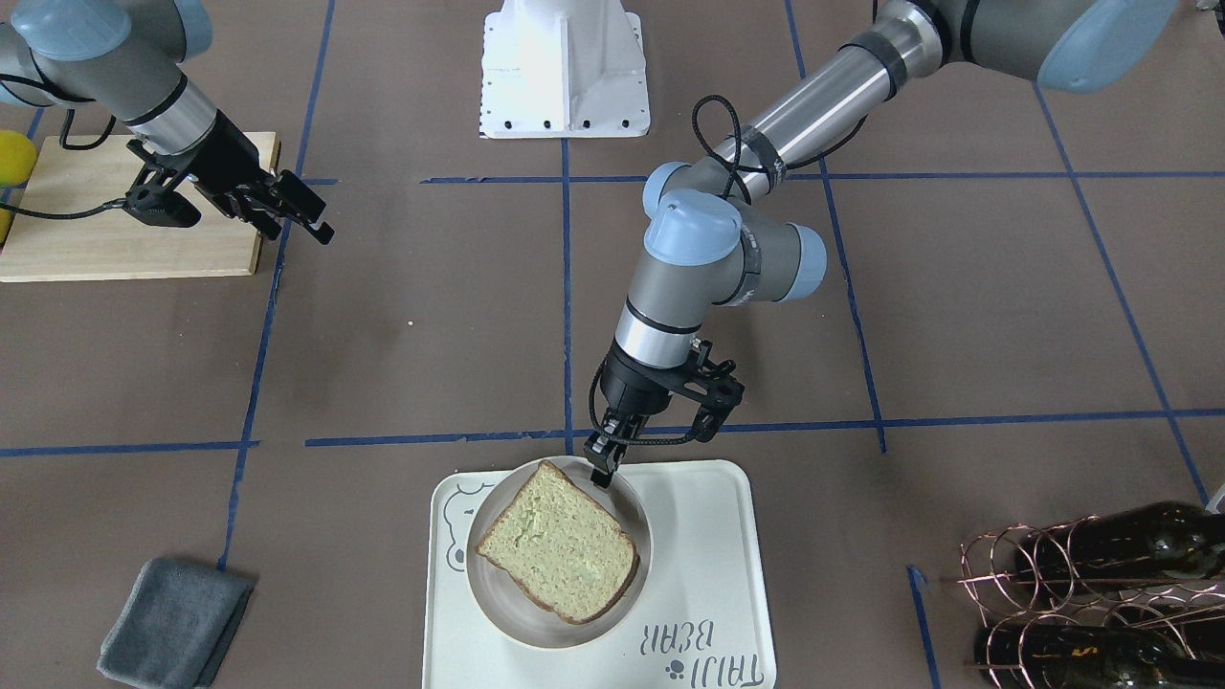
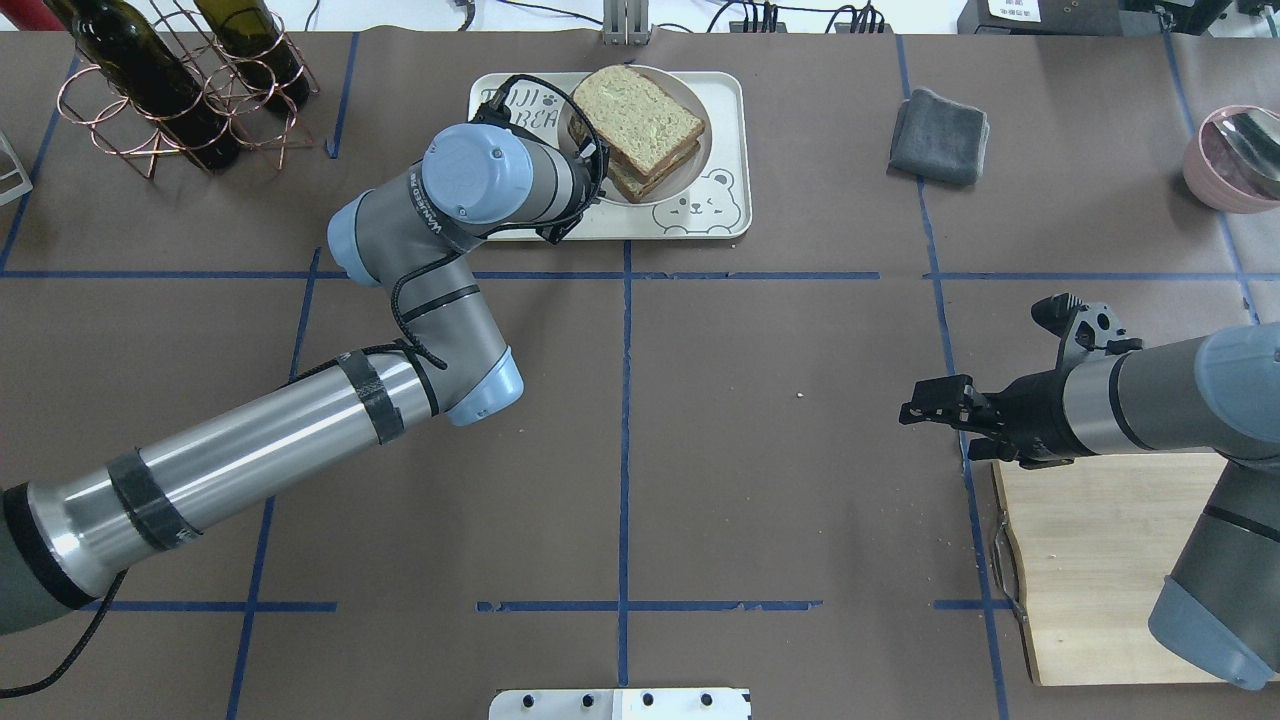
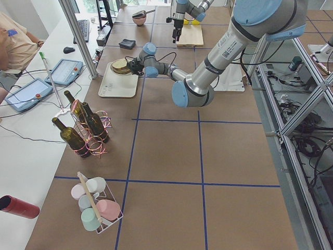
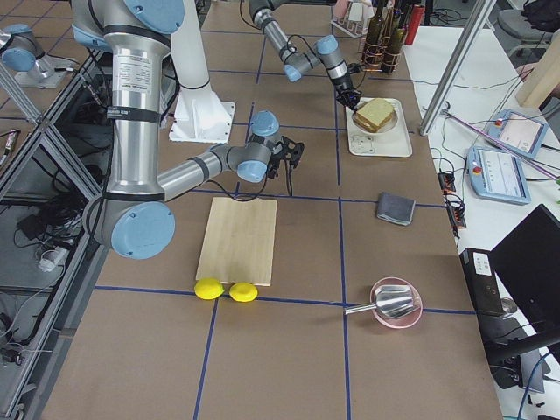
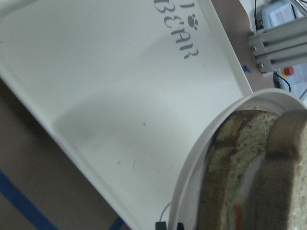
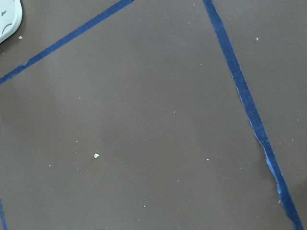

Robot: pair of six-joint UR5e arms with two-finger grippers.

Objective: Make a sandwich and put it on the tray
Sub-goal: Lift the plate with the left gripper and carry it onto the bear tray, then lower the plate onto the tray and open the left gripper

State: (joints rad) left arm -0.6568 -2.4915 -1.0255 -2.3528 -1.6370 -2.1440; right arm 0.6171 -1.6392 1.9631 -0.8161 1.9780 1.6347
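Note:
The sandwich, two bread slices with white egg between them, lies on a small round white plate. The plate is held in the air above the cream tray with the bear drawing. My left gripper is at the plate's rim on the robot's side and is shut on it. The left wrist view shows the fingertips pinched at the rim, the sandwich's edge and the tray floor. My right gripper hovers open and empty over bare table beside the cutting board.
A wooden cutting board lies under the right arm, with two lemons by its end. A grey cloth lies right of the tray. A wire rack of wine bottles stands left of it. A pink bowl is far right.

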